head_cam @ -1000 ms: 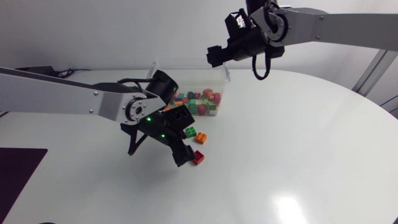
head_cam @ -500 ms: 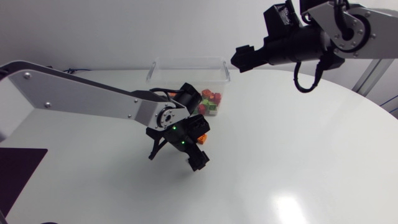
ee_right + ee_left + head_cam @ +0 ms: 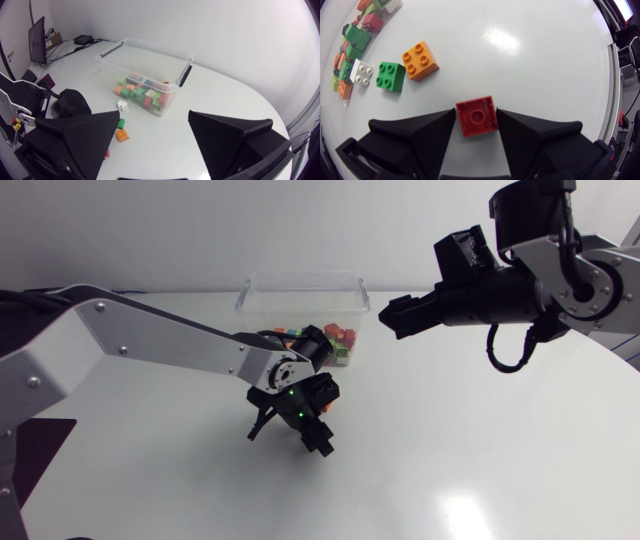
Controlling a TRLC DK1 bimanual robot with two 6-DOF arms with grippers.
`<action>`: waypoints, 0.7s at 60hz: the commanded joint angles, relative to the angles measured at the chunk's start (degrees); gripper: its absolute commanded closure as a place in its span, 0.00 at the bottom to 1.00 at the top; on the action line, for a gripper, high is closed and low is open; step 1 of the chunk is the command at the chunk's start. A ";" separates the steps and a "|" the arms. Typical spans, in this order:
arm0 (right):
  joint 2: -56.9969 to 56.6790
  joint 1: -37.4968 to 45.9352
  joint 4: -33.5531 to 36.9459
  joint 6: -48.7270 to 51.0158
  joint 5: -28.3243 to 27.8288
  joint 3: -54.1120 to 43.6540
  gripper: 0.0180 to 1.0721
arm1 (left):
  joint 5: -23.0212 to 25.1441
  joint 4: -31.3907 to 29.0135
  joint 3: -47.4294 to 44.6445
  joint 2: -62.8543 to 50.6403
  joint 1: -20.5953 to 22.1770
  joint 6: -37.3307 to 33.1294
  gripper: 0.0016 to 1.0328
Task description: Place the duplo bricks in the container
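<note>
- Clear container (image 3: 150,46) is holding many mixed-colour bricks (image 3: 142,91).
- Left jaws are pinching a red brick (image 3: 477,116) from both sides.
- Right jaws are hanging wide apart, empty.

head: fixed high, slanting down across the worktop (image 3: 480,440) and both arms | left wrist: very near, facing down on red brick (image 3: 477,117) pinched in left claw (image 3: 476,114) | right wrist: high, far, slanting down past right claw (image 3: 154,120) | shared: container (image 3: 145,62), orange brick (image 3: 420,60) ahead

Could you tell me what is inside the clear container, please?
The container holds a heap of green, orange and red duplo bricks; any beneath the top layer are covered.
</note>
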State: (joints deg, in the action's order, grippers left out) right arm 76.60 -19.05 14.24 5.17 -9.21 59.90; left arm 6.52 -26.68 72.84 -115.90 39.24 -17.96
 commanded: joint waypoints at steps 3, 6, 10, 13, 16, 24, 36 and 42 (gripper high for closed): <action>-0.31 -0.64 -1.41 0.72 -0.54 -3.12 0.05 | -0.28 -1.71 0.55 0.06 0.04 0.55 0.80; 0.31 -0.81 -1.41 0.90 -1.51 -3.56 0.05 | -0.28 -2.06 -0.50 1.37 -0.22 -0.50 0.81; 1.27 -1.08 -1.41 1.51 -1.77 -4.09 0.05 | -0.28 -2.42 -2.00 3.92 -0.92 -1.29 0.81; 1.98 -1.43 -1.41 2.04 -1.86 -4.35 0.05 | -0.28 -2.59 -2.97 5.86 -1.54 -2.00 0.82; 2.86 -1.69 -1.41 2.57 -2.21 -4.62 0.05 | -0.28 -2.68 -3.93 7.44 -2.15 -2.44 0.82; 5.76 -2.22 -1.41 3.62 -3.36 -4.44 0.05 | -0.11 -4.52 -6.57 13.15 -4.00 -4.28 0.82; 11.82 -3.36 -0.97 6.78 -4.59 -2.51 0.05 | 0.51 -6.28 -7.97 18.87 -6.90 -6.48 0.82; 14.72 -4.86 0.09 8.81 -4.67 -1.28 0.05 | 0.68 -6.28 -7.80 21.85 -8.57 -7.71 0.82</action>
State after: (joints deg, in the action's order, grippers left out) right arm 88.66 -22.59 13.58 11.51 -13.52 57.14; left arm 6.81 -32.32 66.35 -96.92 32.05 -23.86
